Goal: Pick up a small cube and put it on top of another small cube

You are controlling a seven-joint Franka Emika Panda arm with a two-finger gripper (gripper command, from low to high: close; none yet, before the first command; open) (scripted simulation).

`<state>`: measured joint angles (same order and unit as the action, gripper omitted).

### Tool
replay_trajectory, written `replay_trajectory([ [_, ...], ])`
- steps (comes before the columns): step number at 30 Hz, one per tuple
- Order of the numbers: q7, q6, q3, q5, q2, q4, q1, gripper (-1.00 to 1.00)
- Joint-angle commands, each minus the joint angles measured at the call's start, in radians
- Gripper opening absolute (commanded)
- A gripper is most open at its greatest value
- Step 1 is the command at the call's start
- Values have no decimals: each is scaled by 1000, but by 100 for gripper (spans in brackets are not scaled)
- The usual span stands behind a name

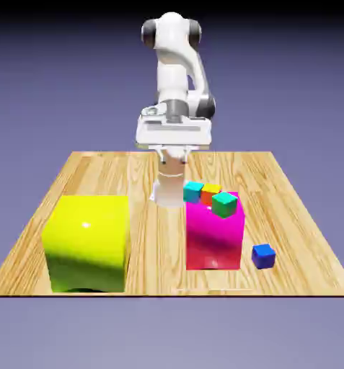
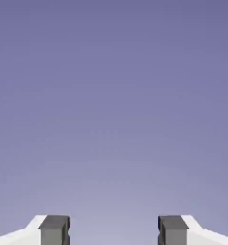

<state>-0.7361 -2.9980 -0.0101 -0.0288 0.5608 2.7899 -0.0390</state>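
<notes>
Near the tabletop's front edge, toward the exterior view's right corner, sits the small dark-blue cube (image 1: pixel 263 255), alone on the wood and just beside the big magenta cube (image 1: pixel 214 238) without quite touching it, as far as I can tell. A small teal cube (image 1: pixel 193 191), an orange one (image 1: pixel 210 193) and a small green cube (image 1: pixel 224 205) crowd the magenta cube's top, the green one tilted at the near corner. A big yellow cube (image 1: pixel 86 241) stands well apart, by the front edge on the exterior view's left.

The gripper (image 2: pixel 113 230) hangs high above the table's middle, jaws spread wide with nothing between them; the hand view shows only backdrop past the grey fingertips (image 2: pixel 54 229).

The blue cube looks rigid, light and smooth-faced, so I'd guess it won't crush but could slip or twist if pinched off-centre. Its flat opposite sides are the place to take it, squarely across the middle. The side facing the magenta cube leaves little room for a finger, so a grip across the other pair of faces seems safer.
</notes>
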Motion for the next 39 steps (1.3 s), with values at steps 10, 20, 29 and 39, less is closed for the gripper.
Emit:
replay_trajectory([
  [10, 268, 266, 59, 156, -363, -228, -220, 0],
  [20, 536, 520, 121, 325, -725, -450, -431, 0],
  [29, 642, 508, 149, 532, -980, -535, -499, 0],
  [39, 676, 571, 181, 488, -908, -528, -487, -100],
])
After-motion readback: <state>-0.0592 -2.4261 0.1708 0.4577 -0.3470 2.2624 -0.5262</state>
